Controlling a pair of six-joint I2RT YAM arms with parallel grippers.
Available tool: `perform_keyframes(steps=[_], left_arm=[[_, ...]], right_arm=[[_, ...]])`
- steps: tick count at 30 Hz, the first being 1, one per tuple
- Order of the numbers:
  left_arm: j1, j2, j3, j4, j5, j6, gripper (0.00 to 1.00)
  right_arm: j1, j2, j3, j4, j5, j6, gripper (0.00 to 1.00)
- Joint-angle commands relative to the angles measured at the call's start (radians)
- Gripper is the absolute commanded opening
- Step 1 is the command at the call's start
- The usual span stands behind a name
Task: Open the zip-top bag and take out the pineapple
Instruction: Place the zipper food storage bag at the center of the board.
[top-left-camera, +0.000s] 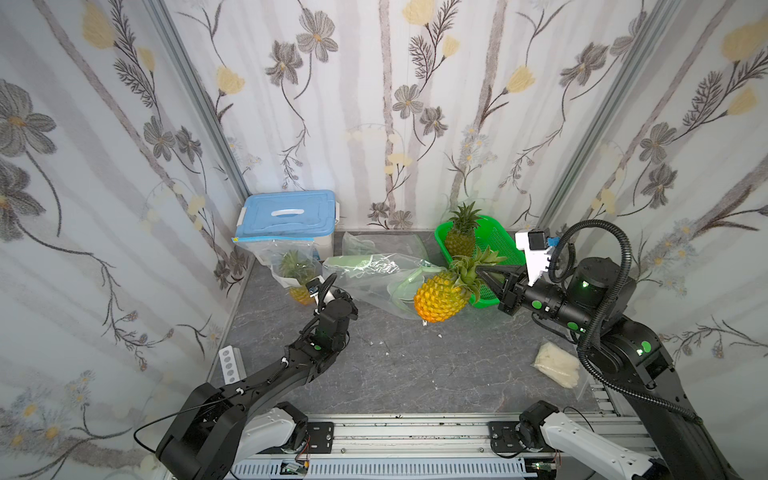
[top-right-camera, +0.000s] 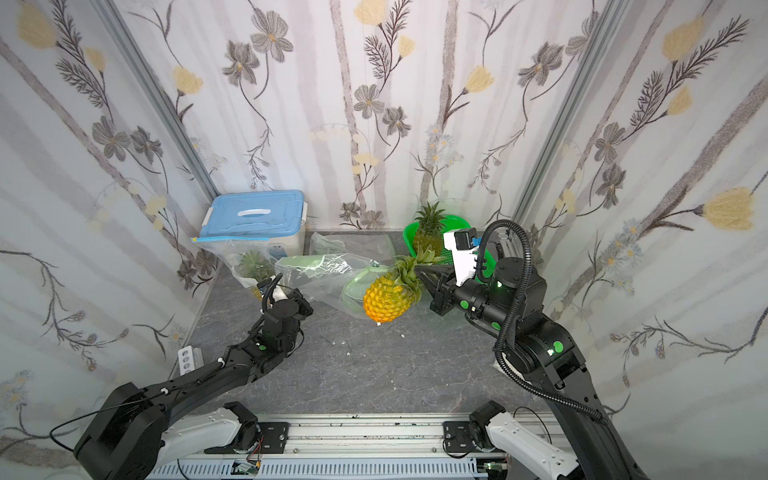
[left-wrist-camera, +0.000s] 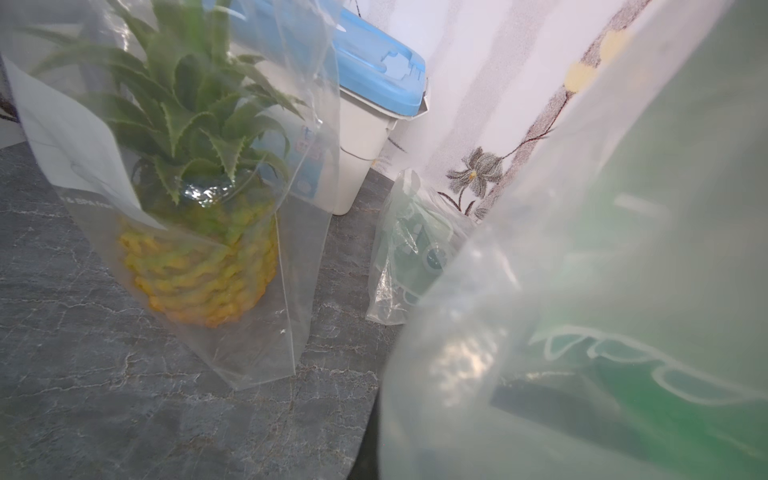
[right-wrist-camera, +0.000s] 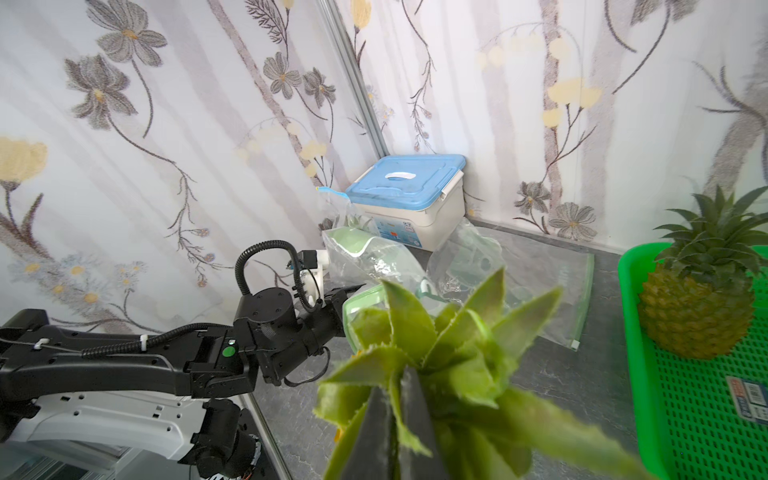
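The yellow pineapple (top-left-camera: 440, 297) (top-right-camera: 388, 297) hangs tilted above the table, fully outside the bag. My right gripper (top-left-camera: 482, 272) (top-right-camera: 419, 270) (right-wrist-camera: 392, 419) is shut on its green crown leaves (right-wrist-camera: 457, 353). The clear zip-top bag (top-left-camera: 374, 278) (top-right-camera: 328, 274) (right-wrist-camera: 374, 257) with green print is held up off the table, its mouth towards the pineapple. My left gripper (top-left-camera: 332, 284) (right-wrist-camera: 353, 291) is shut on the bag's left end. In the left wrist view the bag (left-wrist-camera: 582, 291) fills the frame's side and hides the fingers.
A second bag holding a pineapple (top-left-camera: 293, 266) (left-wrist-camera: 199, 232) stands against a blue-lidded box (top-left-camera: 286, 216). A green basket (top-left-camera: 494, 241) at the back right holds another pineapple (top-left-camera: 461, 232). A flat empty bag (top-left-camera: 374, 243), a white packet (top-left-camera: 557, 365) and a power strip (top-left-camera: 230, 363) also lie around.
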Motion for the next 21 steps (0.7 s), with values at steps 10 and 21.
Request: perform_keyframes(steps=[10,21], left_arm=[[-0.1,-0.074,0.069,-0.416,-0.063,-0.126,0.0],[-0.103,0.114,0.165,-0.491,-0.011,-0.151,0.0]], right_arm=[[-0.026,0.125,0.039,0.076,0.37,-0.1,0.0],[-0.072,0.196,0.074,0.128,0.391,-0.139,0.0]])
